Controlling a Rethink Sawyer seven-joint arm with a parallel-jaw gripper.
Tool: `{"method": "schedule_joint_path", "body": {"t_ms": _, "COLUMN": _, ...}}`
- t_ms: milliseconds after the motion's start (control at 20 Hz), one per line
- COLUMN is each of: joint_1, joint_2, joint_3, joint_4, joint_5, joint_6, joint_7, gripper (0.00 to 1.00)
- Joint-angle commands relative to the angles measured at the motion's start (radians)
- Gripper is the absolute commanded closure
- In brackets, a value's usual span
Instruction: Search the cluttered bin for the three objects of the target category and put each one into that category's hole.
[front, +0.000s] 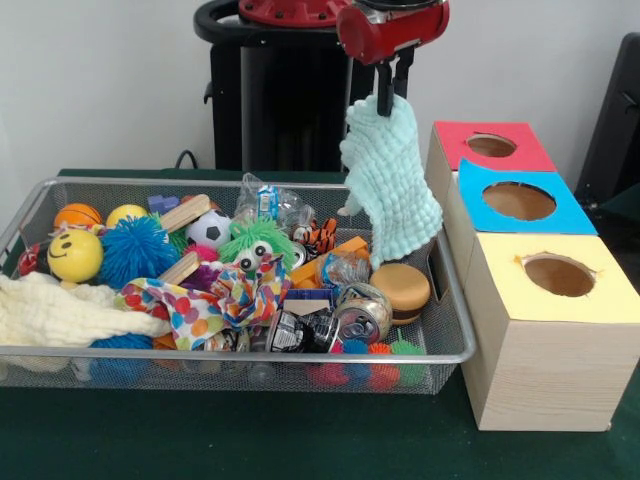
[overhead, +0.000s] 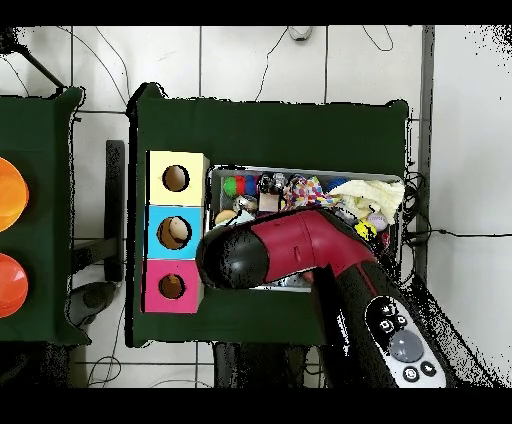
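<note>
The wire mesh bin (front: 240, 354) is full of toys; it also shows in the overhead view (overhead: 300, 170). My gripper (front: 386, 100) hangs above the bin's far right part, shut on a mint-green bobbly cloth (front: 390, 185) that dangles down to the clutter. An orange plush with black tiger stripes (front: 318, 236) lies just left of the cloth, partly hidden. No tan-brown plush shows. The red-ringed hole (front: 491, 146) is at the far end of the pale wood box, right of the cloth. In the overhead view the red arm (overhead: 290, 245) hides the gripper and the red-ringed hole (overhead: 172, 286) is open.
The blue-ringed hole (front: 519, 200) and yellow-ringed hole (front: 559, 274) follow toward the front. The bin holds a blue spiky ball (front: 136, 250), a yellow smiley ball (front: 75, 256), a soccer ball (front: 209, 230), a green googly-eyed fuzzy ball (front: 255, 245), a spotted cloth (front: 200, 305), a cream cloth (front: 50, 310) and cans (front: 360, 312).
</note>
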Motion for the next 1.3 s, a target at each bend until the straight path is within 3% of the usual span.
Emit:
{"method": "schedule_joint_path", "body": {"t_ms": 50, "joint_1": 0.021, "joint_2": 0.039, "joint_3": -0.062, "joint_4": -0.049, "joint_5": -0.015, "joint_6": -0.050, "joint_7": 0.130, "gripper": 1.00}}
{"method": "schedule_joint_path", "body": {"t_ms": 650, "joint_1": 0.068, "joint_2": 0.061, "joint_3": -0.104, "joint_4": -0.110, "joint_5": 0.004, "joint_6": -0.012, "joint_7": 0.133, "gripper": 1.00}}
{"method": "schedule_joint_path", "body": {"t_ms": 1300, "joint_1": -0.018, "joint_2": -0.062, "joint_3": -0.064, "joint_4": 0.087, "joint_5": 0.045, "joint_6": -0.122, "joint_7": 0.059, "gripper": 1.00}}
